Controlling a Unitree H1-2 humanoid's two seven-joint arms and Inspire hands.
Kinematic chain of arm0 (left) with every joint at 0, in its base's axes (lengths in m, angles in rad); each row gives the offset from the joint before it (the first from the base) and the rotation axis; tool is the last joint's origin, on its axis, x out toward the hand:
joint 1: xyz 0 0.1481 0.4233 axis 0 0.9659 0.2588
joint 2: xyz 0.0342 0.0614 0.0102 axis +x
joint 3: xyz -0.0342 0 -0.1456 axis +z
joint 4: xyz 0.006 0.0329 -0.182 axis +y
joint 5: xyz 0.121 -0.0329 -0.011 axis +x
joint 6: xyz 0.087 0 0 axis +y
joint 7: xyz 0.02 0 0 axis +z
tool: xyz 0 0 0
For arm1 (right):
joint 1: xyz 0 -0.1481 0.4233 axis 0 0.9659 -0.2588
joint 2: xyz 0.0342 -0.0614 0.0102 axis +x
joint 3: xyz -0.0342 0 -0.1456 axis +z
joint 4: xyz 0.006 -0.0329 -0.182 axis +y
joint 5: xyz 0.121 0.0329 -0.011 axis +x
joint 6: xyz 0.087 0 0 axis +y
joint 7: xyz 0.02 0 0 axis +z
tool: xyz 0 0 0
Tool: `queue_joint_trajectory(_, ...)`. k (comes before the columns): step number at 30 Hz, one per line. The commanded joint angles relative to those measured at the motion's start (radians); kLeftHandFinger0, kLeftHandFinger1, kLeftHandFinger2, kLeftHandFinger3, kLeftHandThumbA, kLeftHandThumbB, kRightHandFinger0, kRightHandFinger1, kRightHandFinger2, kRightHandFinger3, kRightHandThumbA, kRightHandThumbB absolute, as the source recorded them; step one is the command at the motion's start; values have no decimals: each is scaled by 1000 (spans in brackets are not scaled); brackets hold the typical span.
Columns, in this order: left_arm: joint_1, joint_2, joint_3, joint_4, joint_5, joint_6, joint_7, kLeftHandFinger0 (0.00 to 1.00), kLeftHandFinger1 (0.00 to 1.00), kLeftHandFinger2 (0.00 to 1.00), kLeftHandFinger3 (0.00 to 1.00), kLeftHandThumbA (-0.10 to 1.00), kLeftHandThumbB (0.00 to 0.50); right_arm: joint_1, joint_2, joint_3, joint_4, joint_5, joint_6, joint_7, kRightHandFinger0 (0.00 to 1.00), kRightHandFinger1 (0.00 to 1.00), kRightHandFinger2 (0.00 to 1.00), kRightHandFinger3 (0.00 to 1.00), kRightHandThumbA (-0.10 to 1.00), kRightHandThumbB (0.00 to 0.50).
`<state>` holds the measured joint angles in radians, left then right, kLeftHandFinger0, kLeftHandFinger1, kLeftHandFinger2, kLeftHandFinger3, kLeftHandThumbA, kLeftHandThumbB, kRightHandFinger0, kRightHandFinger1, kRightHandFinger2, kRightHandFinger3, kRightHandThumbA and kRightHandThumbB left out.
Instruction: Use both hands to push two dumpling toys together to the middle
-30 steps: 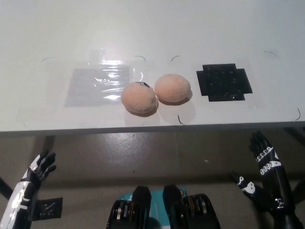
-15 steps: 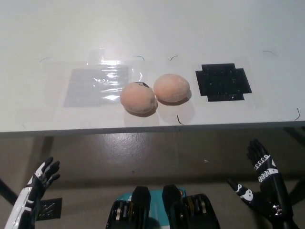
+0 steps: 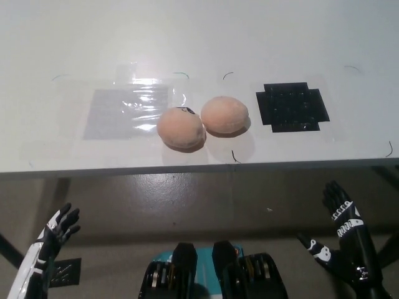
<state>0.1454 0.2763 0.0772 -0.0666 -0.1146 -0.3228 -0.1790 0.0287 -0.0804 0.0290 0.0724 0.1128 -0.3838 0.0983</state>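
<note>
On the white table (image 3: 199, 37), the 2 dumpling toys sit side by side near the front edge, the left dumpling toy (image 3: 181, 129) touching the right dumpling toy (image 3: 224, 115) between a grey mat (image 3: 124, 112) and a black pad (image 3: 292, 107). Both hands hang below the table edge, holding nothing: left hand (image 3: 57, 225) with fingers spread, right hand (image 3: 340, 215) likewise open. Risk: the round toys look liable to roll, and any stray bump from a rising hand could send 1 off the near edge

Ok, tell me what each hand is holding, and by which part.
Nothing. The left hand and right hand hang below the table edge, fingers apart, away from both dumpling toys.
</note>
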Motion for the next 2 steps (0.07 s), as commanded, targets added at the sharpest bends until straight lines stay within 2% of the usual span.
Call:
queue_joint_trajectory(1, -13, 7, 16, -11, -16, -26, 2, 1000, 1000, 1000, 1000, 1000, 285, -20, -1, -1, -23, 12, -25, 16, 1000, 1000, 1000, 1000, 1000, 318)
queue_joint_trajectory(2, -13, 7, 16, -11, -16, -26, 2, 1000, 1000, 1000, 1000, 1000, 285, -20, -1, -1, -23, 12, -25, 16, 1000, 1000, 1000, 1000, 1000, 318)
